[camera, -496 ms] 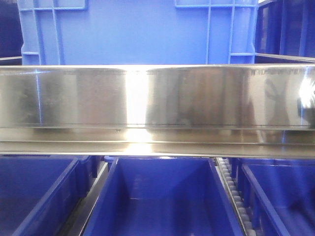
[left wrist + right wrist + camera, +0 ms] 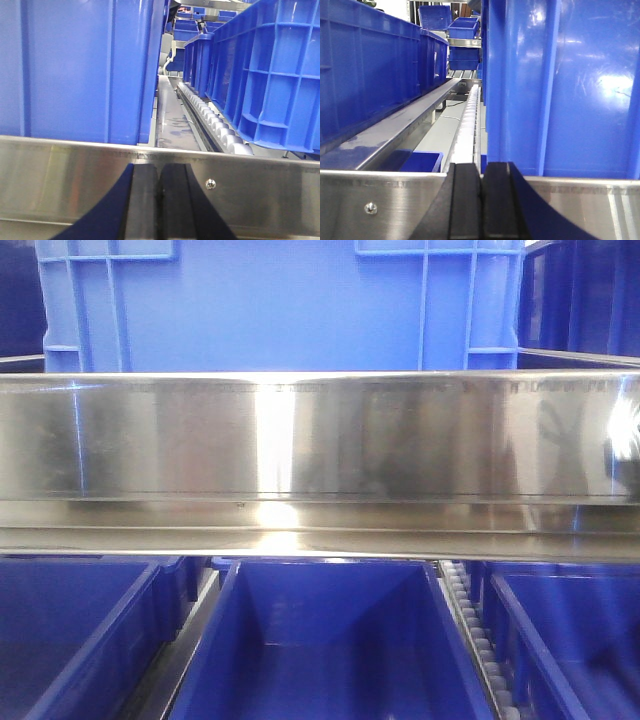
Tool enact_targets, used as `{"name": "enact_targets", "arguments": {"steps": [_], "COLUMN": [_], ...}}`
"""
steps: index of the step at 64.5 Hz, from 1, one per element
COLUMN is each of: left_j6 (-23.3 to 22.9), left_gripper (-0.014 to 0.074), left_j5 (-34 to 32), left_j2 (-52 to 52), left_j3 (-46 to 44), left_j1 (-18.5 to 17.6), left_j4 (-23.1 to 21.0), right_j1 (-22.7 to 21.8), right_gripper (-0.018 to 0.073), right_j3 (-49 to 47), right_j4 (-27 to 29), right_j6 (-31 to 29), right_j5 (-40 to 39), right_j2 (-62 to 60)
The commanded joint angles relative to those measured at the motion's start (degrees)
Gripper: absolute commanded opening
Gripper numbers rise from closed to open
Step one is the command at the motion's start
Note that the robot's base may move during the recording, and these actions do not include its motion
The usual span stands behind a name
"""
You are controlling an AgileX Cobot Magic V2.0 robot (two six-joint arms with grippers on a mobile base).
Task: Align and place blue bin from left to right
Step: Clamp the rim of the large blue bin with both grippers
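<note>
The blue bin [image 2: 280, 310] stands on the upper shelf behind a steel front rail [image 2: 320, 440], its ribbed corners at both sides of the front view. In the left wrist view its smooth wall [image 2: 75, 70] fills the upper left, and my left gripper [image 2: 159, 172] is shut with nothing between its black fingers, low in front of the rail [image 2: 60, 170] near the bin's right corner. In the right wrist view the bin [image 2: 570, 90] fills the right side. My right gripper [image 2: 481, 170] is shut and empty before the rail [image 2: 380, 200], by the bin's left corner.
A ribbed blue crate [image 2: 270, 75] stands to one side of the bin beyond a roller track [image 2: 215, 125]. A long dark blue crate [image 2: 365, 75] lines the other side, past a second roller track [image 2: 467, 125]. Three darker bins [image 2: 330, 640] sit on the lower level.
</note>
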Motion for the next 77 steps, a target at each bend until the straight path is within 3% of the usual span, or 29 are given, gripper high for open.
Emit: {"name": "enact_targets", "arguments": {"steps": [1,12,26,36,43,52,59,71,77], "left_j6": [-0.03,-0.03,-0.03,-0.03,-0.03,-0.03,-0.03,-0.03,-0.03], "left_gripper": [-0.0111,-0.0111,-0.0111,-0.0111,-0.0109,-0.0015,0.0159,0.0445,0.0504], "left_j5": [-0.9,-2.52,-9.76,-14.22,-10.61,2.54,11.19,14.93,14.68], "left_j2": [-0.16,-0.16,-0.16,-0.16,-0.16,2.19,7.49,18.46,23.19], "left_j3": [-0.16,-0.16,-0.16,-1.93,-8.84,-23.24,-33.03,-42.54,-44.89], "left_j1": [0.06,0.06,0.06,0.06,0.06,0.06,0.06,0.06,-0.29], "left_j4": [0.04,0.04,0.04,-2.66,-2.44,1.06,1.55,1.55,1.55], "right_j1": [0.07,0.02,0.02,0.02,0.02,0.02,0.02,0.02,0.12], "right_gripper": [-0.0162,-0.0162,-0.0162,-0.0162,-0.0162,-0.0148,0.001,0.0564,0.057], "right_j3": [-0.03,-0.03,-0.03,-4.68,-13.12,-27.33,-36.11,-43.62,-45.48], "right_j4": [-0.06,-0.06,-0.06,0.02,0.02,0.02,0.02,0.02,0.23], "right_j6": [-0.26,-0.26,-0.26,-0.26,-0.26,-0.26,-0.26,-0.26,-0.26], "right_j5": [-1.42,-3.8,-6.47,-6.03,0.29,10.38,13.54,13.81,14.52], "right_j2": [-0.15,-0.15,-0.15,-0.15,-0.15,3.05,8.52,19.3,23.63]}}
